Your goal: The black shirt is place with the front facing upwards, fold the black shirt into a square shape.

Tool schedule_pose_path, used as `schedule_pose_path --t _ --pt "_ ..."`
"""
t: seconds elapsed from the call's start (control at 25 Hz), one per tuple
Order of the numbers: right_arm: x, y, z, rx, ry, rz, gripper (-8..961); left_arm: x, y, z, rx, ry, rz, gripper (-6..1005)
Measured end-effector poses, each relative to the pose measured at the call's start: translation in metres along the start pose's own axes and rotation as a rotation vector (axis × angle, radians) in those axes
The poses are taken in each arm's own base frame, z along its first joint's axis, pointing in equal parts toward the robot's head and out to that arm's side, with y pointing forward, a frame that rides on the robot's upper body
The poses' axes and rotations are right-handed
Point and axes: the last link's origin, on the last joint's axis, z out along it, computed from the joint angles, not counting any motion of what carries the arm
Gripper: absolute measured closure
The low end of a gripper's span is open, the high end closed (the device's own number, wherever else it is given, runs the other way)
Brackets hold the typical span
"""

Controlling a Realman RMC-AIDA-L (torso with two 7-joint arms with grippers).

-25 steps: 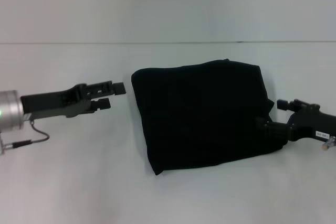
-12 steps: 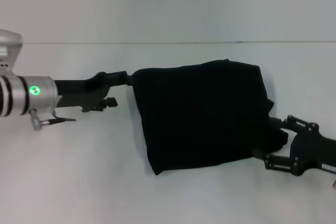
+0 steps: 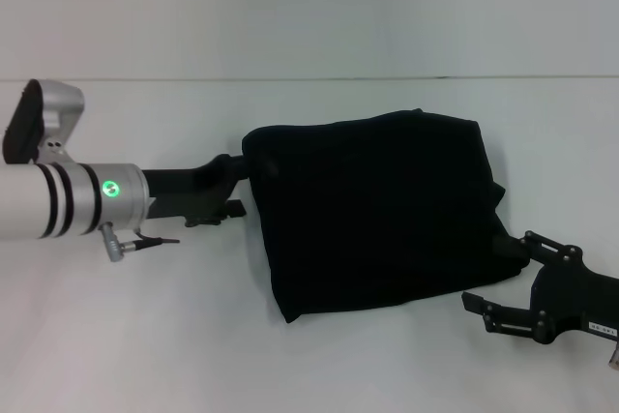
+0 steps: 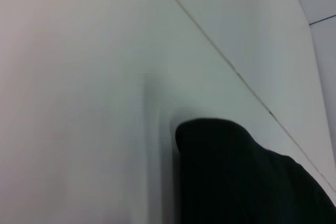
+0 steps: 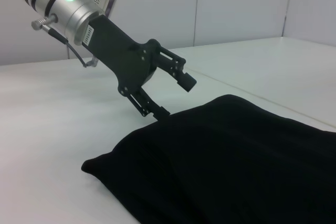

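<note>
The black shirt lies folded into a rough rectangle in the middle of the white table; no lettering shows. My left gripper is at the shirt's left edge, near its far left corner. In the right wrist view the left gripper is open, its lower fingertip touching the edge of the shirt. My right gripper is open at the shirt's near right corner, one finger by the cloth and the other nearer the table's front. The left wrist view shows only a corner of the shirt.
The table's far edge meets a pale wall behind the shirt. Bare tabletop lies to the front left and behind the shirt.
My left arm has reached right until its fingers are at the shirt's left edge. My right gripper has left the shirt's right edge and moved toward the near right corner.
</note>
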Motion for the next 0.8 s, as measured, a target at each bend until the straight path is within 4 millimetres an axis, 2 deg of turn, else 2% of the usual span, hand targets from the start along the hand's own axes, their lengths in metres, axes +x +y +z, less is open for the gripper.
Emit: schedule_pose_path --t 0.6,0.72,0.8 --pt "0.000 0.005 0.001 -0.020 -0.014 0.021 38 -0.010 0.009 0.015 -0.006 -0.018 0.019 92" --pt "0.000 0.005 0.000 -0.016 -0.016 0.022 38 -0.014 0.013 0.019 -0.008 -0.032 0.074 92" --pt "0.000 0.005 0.000 -0.016 -0.016 0.023 38 -0.014 0.014 0.019 -0.009 -0.032 0.094 151"
